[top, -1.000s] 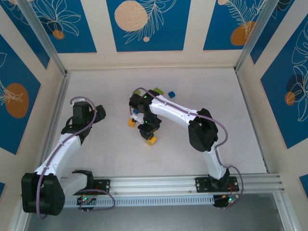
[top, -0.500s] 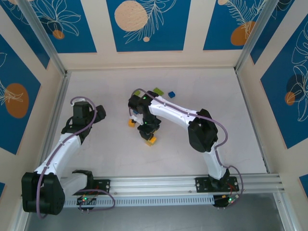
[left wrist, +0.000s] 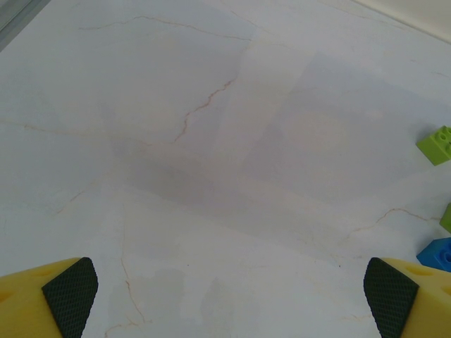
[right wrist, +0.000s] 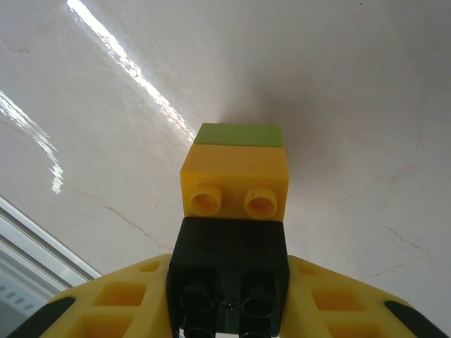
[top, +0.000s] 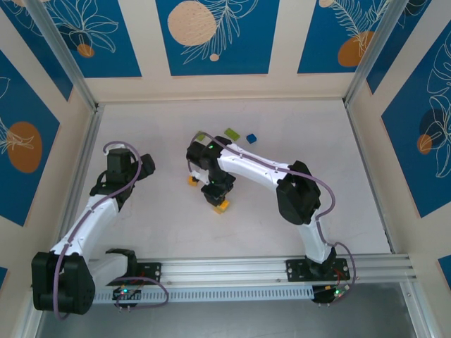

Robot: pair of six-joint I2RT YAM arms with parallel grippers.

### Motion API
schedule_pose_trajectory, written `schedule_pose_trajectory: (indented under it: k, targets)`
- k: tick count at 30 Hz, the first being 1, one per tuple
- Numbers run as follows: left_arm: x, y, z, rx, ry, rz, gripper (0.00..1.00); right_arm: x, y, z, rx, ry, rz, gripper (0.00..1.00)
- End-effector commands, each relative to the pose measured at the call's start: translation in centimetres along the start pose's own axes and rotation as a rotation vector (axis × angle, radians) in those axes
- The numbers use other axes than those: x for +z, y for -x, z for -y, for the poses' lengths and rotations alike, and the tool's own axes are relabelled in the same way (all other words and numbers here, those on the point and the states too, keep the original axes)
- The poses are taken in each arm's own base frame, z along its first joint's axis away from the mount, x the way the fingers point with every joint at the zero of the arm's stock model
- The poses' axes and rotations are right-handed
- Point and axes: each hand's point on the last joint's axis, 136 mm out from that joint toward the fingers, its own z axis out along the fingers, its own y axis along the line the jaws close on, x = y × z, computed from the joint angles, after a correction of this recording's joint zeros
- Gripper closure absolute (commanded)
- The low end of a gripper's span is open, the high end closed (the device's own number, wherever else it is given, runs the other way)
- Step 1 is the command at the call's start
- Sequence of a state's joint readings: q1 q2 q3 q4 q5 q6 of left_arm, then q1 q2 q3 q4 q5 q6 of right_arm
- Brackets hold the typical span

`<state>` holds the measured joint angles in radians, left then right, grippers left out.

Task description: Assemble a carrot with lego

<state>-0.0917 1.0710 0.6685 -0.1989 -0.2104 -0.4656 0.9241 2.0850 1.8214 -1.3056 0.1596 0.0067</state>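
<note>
Black, then orange, then lime: three lego pressed into one stack (right wrist: 236, 204). Pinched at the black brick (right wrist: 229, 257) between the pads of the right claw (right wrist: 229, 296), with orange brick (right wrist: 235, 179) and lime cap (right wrist: 239, 135) pointing away toward the worktop (right wrist: 352, 84). Cannot tell whether touching it or just above.

Taking the blue brick (top: 251, 137) as marker: just left of it, a lime brick (top: 232, 132); further left, a second lime brick (top: 201, 136); nearer the bases and slightly right of that one, the right claw holding the stack.

Over the last second: right claw kept in place, the second lime brick still partly covered by the wrist. No change in grip: same narrow pinch, stack whole, nothing shed. No change well to the left of the blue brick either: left claw (left wrist: 229, 303) spread wide over bare worktop, holding nothing.

Reads as a steady hold rather than a carry. Means a part-built carrot safe in hand, and loose lime pieces beside the blue brick for the leaf end. Probably around the middle of the build, with more pressing-on to come.
</note>
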Motion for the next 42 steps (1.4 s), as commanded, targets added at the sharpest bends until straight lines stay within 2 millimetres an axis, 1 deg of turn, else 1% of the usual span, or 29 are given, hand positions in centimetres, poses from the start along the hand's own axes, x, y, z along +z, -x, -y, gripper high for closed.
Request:
schedule_pose_trajectory:
  k: [1, 3, 11, 14, 21, 26, 30, 36, 42]
  targets:
    - [0.1, 0.5, -0.2, -0.017, 0.000, 0.010, 0.00, 5.6, -3.0, -1.6, -0.007, 0.053, -0.217, 0.65]
    - [0.1, 0.6, -0.1, -0.018, -0.003, 0.011, 0.00, 5.2, -2.8, -1.7, -0.018, 0.054, -0.210, 0.65]
    - [0.1, 0.6, -0.1, -0.019, -0.001, 0.011, 0.00, 2.3, -1.6, -1.9, -0.096, 0.066, -0.144, 0.65]
    - [0.1, 0.7, -0.1, -0.018, -0.003, 0.012, 0.00, 1.6, -1.4, -2.1, -0.106, 0.071, -0.131, 0.65]
    - [0.1, 0.7, -0.1, -0.017, -0.002, 0.010, 0.00, 0.9, -0.8, -2.0, -0.073, 0.067, -0.114, 0.64]
    - [0.1, 0.7, -0.1, -0.019, -0.003, 0.012, 0.00, 0.5, -0.4, -2.2, -0.050, 0.077, -0.086, 0.59]
    - [0.1, 0.7, 0.0, -0.019, -0.005, 0.012, 0.00, -0.4, 0.1, -2.3, -0.049, 0.076, -0.040, 0.57]
    - [0.1, 0.6, 0.0, -0.018, -0.004, 0.010, 0.00, -1.5, 0.3, -1.6, -0.037, 0.057, -0.013, 0.55]
    - [0.1, 0.7, 0.0, -0.019, -0.004, 0.011, 0.00, -1.9, 0.4, -1.0, -0.018, 0.051, -0.005, 0.54]
